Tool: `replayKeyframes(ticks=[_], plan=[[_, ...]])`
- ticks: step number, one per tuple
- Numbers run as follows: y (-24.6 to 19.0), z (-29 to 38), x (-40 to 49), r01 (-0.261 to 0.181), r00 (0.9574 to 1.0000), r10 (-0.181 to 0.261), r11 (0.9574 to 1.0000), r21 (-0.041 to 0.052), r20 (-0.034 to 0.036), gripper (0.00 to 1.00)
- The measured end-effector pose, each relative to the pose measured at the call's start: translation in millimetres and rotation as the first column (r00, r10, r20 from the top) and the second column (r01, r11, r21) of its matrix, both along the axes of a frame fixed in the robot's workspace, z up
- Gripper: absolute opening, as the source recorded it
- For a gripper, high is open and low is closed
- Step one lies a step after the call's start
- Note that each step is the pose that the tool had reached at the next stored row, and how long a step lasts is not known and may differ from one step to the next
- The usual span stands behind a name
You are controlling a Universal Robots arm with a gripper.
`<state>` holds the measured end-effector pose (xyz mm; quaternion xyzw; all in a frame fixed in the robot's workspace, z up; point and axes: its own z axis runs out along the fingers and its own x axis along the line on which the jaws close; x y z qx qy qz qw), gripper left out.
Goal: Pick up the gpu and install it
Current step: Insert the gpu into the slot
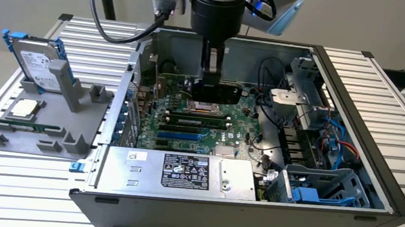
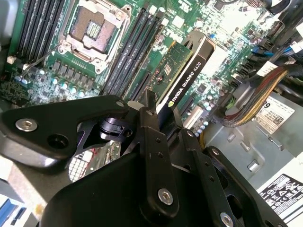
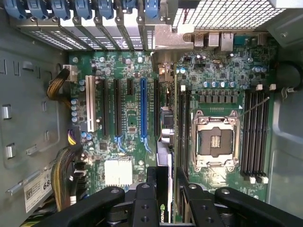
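I am holding the gpu clamped edge-on in the gripper, hovering above the motherboard inside the case; misalignment with the slot could jam the card.

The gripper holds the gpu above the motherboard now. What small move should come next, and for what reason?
Probably a small sideways shift toward the blue slot. The gripper grips the gpu edge-on above the motherboard, nearer the memory slots, so it looks not yet lined up.
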<state>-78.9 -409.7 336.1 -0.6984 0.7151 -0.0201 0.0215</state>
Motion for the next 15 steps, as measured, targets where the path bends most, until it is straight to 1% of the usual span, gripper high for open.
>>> replayKeyframes(ticks=[15], plan=[[0.0, -7.5, 0.0, 0.0, 1.0, 0.0, 1.0, -0.0019, 0.0, 0.0]])
